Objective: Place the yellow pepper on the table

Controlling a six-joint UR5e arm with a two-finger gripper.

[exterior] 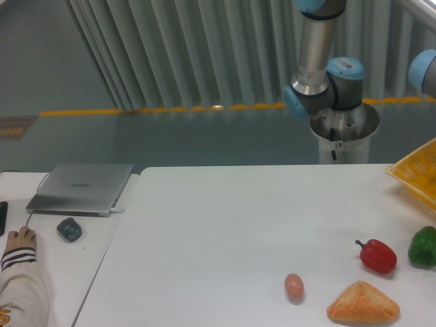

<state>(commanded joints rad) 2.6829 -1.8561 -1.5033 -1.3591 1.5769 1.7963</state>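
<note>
The large white table (225, 231) fills the lower part of the camera view. The yellow pepper is not in view. The arm's base and silver-and-blue joints (323, 85) stand behind the table's far right edge, and the arm runs up out of the top of the frame. The gripper is out of view.
A red pepper (377, 255), a green pepper (424, 246), an egg (293, 286) and a piece of bread (363, 304) lie at the table's front right. A yellow basket (417, 174) sits at the right edge. A laptop (82, 187), a grey mouse (69, 229) and a person's hand (19, 238) are on the left desk.
</note>
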